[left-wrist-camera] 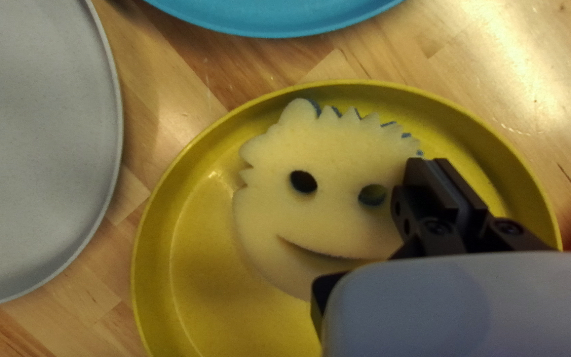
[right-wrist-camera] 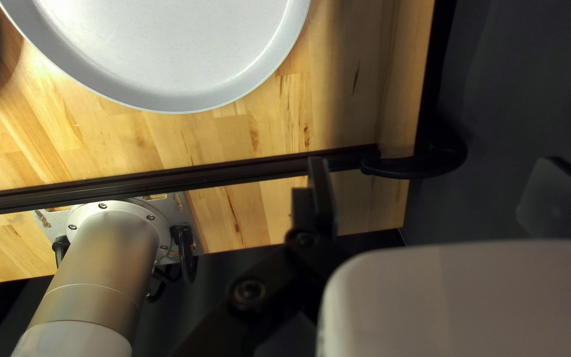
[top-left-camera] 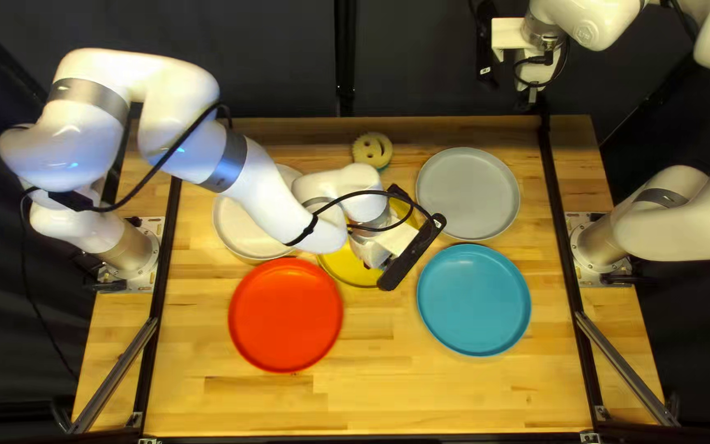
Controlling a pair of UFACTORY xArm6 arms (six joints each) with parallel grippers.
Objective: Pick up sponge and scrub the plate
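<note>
My left gripper [top-left-camera: 374, 251] is low over the yellow plate [top-left-camera: 347, 271] in the top left view, its fingertips hidden. In its wrist view, the left gripper [left-wrist-camera: 436, 165] is shut on the rim of a pale smiley sponge [left-wrist-camera: 325, 155] lying over the yellow plate [left-wrist-camera: 199, 264]; the fingers cover one edge of the face. Another smiley sponge [top-left-camera: 373, 150] rests on the table beyond that plate. Up at the far edge hangs my right gripper [top-left-camera: 529, 103]. The right gripper [right-wrist-camera: 434, 188] is open, with one finger clearly visible and nothing held.
Around the yellow plate lie a grey plate [top-left-camera: 468, 193], a blue plate [top-left-camera: 474, 300], a red plate [top-left-camera: 286, 315] and a cream plate [top-left-camera: 244, 230] partly under my left arm. Dark rails [top-left-camera: 560, 222] run along the table's sides.
</note>
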